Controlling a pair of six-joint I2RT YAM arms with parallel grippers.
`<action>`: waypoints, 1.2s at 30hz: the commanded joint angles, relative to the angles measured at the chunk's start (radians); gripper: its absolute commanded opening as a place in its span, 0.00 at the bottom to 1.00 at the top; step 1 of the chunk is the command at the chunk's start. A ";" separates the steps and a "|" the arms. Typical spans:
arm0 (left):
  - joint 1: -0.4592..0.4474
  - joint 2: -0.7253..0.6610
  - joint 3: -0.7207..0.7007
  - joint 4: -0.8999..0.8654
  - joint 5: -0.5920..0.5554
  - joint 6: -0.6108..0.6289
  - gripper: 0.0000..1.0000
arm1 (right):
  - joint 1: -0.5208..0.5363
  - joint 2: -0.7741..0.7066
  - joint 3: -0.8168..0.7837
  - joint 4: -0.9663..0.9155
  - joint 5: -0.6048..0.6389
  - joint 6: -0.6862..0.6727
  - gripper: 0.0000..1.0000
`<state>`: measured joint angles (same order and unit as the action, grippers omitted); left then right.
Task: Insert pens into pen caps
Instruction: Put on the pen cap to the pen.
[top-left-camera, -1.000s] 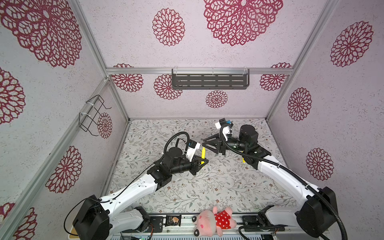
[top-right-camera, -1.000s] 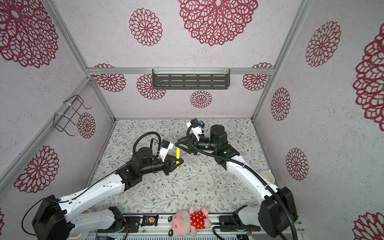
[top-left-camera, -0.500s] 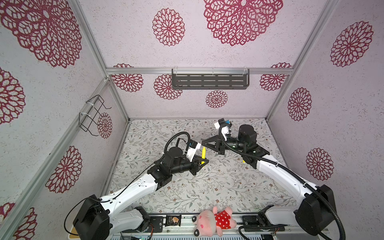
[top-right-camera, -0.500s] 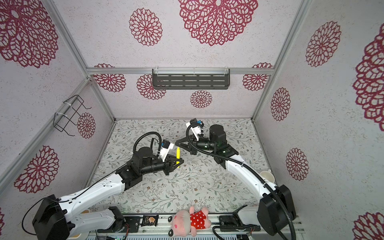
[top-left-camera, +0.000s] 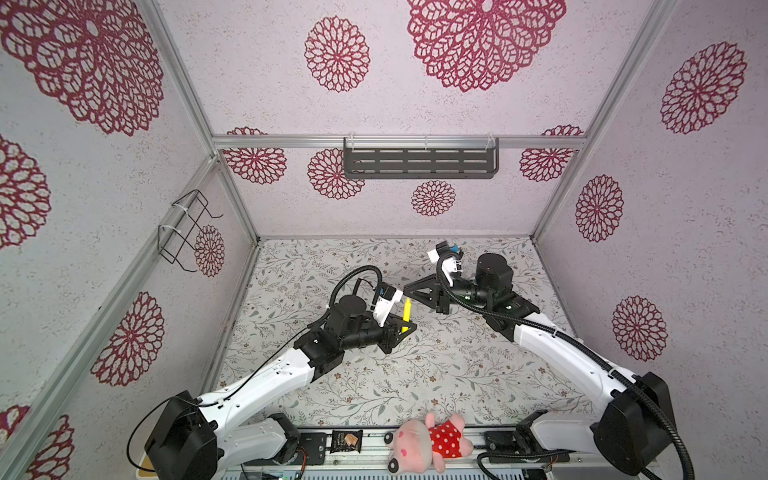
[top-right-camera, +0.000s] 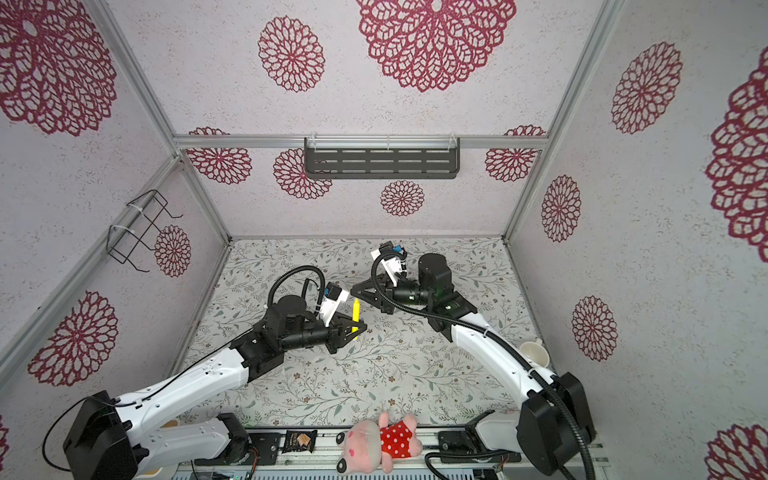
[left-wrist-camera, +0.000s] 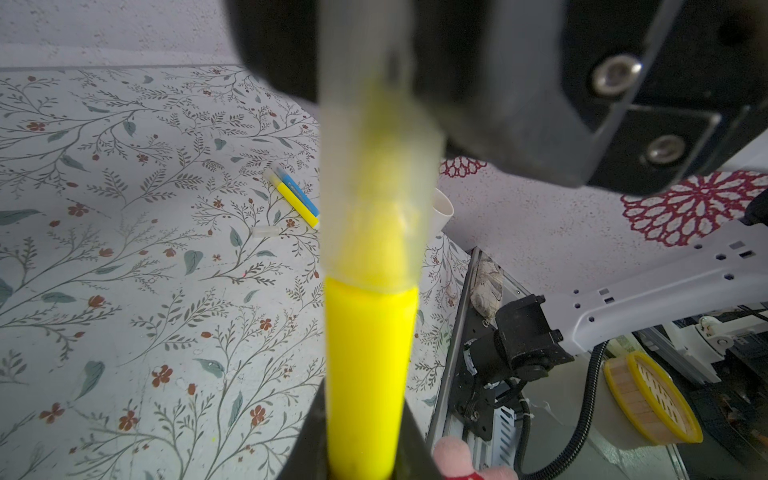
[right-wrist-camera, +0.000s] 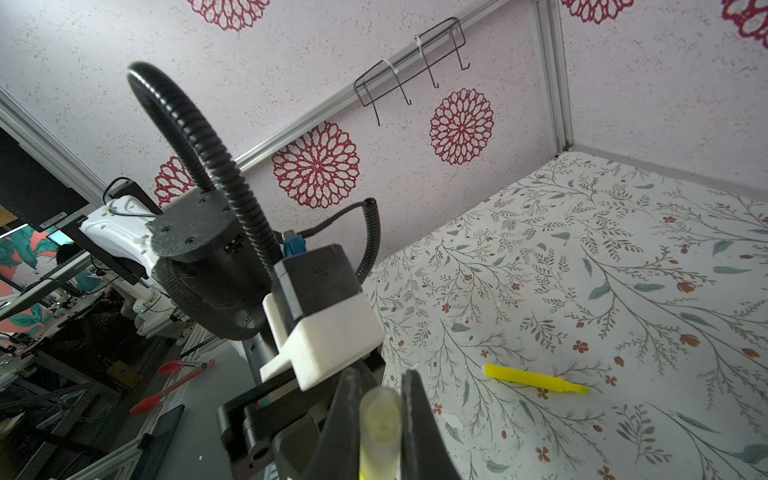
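Left gripper (top-left-camera: 404, 329) pinches the pen (left-wrist-camera: 368, 365) low on the barrel, tip up, in the air over mid-table. Right gripper (right-wrist-camera: 380, 392) is clamped on the cap (left-wrist-camera: 374, 187). The cap sits over the pen tip, rim at the barrel shoulder.

Risks:
- Cap looks a touch tilted against the barrel (blurry, not sure). Pushing off-axis likely binds it or pivots the pen in the left jaws.
- Barrel is round, smooth, glossy yellow plastic, so an axial push may slide it through the pads.
- Cap is a thin-walled frosted tube. A hard squeeze may ovalise it and drag on the taper.
- Can't tell if it's fully seated. If released early, the cap drops and rolls.

Spare pen (right-wrist-camera: 536, 380) lies on the matte leaf-print cover (left-wrist-camera: 124, 249). A blue+yellow pair (left-wrist-camera: 297, 201) lies side by side, with a loose cap (left-wrist-camera: 266, 231) near it.
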<state>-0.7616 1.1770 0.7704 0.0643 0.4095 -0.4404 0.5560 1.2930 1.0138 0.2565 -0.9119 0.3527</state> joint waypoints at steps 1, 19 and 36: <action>0.004 -0.041 0.047 0.063 0.011 0.007 0.00 | 0.043 -0.038 -0.040 -0.090 -0.013 -0.099 0.00; 0.057 -0.076 0.063 0.140 0.088 -0.039 0.00 | 0.131 -0.074 -0.111 -0.272 0.119 -0.193 0.00; 0.073 -0.122 0.092 0.140 0.121 -0.050 0.00 | 0.198 -0.075 -0.134 -0.404 0.245 -0.244 0.00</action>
<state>-0.7258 1.1255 0.7704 -0.0437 0.5446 -0.4419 0.6937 1.1786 0.9497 0.1486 -0.6224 0.2478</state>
